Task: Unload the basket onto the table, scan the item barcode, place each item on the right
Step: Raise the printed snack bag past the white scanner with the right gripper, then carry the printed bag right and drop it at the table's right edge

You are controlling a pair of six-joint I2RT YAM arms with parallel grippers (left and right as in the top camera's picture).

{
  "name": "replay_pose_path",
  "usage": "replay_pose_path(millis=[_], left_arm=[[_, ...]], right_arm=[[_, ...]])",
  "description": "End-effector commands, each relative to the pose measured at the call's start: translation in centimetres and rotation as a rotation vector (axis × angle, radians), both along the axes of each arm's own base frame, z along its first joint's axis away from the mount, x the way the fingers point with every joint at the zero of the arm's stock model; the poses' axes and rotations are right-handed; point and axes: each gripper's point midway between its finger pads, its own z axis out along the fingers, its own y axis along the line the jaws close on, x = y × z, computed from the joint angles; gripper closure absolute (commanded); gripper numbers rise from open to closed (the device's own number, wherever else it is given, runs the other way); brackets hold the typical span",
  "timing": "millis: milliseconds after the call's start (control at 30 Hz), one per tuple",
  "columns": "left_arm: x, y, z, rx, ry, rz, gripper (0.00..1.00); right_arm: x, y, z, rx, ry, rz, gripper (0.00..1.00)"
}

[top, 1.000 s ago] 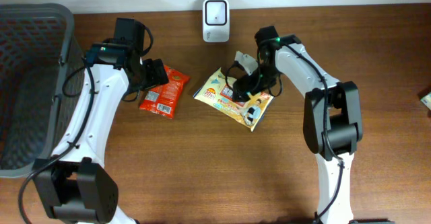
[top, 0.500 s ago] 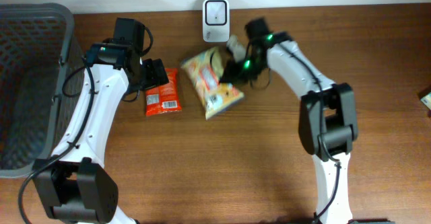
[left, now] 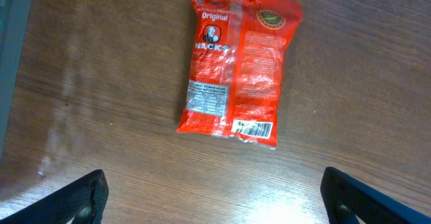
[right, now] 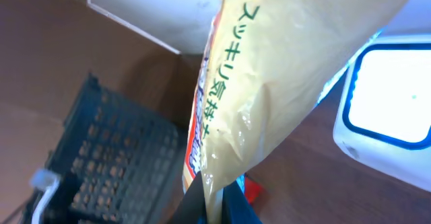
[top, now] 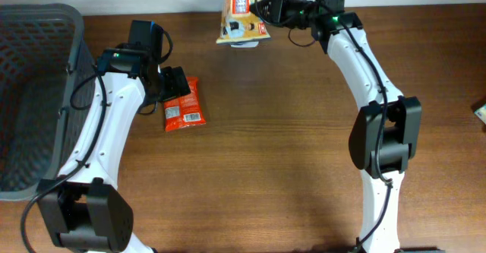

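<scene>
Snack bag (top: 239,10) above scanner (right: 390,109); red packet (top: 182,105) and basket (top: 42,10) leftward.

Stretches the right arm (top: 364,59) far forward from its base, wrist turned leftward, jaws pinched tight on one edge of a yellow snack bag (top: 241,6). Holds the left arm (top: 99,131) bent forward on its own side, wrist facing straight down, jaws spread wide apart and gripping nothing.
</scene>
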Motion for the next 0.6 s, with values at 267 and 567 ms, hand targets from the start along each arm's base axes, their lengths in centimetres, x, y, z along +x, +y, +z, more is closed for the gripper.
replay_pose_path(millis=[267,567], left_arm=[[0.0,0.5,-0.2,0.016,0.007,0.008,0.01],[0.0,0.5,-0.2,0.016,0.007,0.008,0.01]], right_arm=[[1.6,-5.5,1.7,-0.038,0.027,-0.161,0.96],[-2.3,-32.9,0.7,-0.086,0.288,-0.603,0.96]])
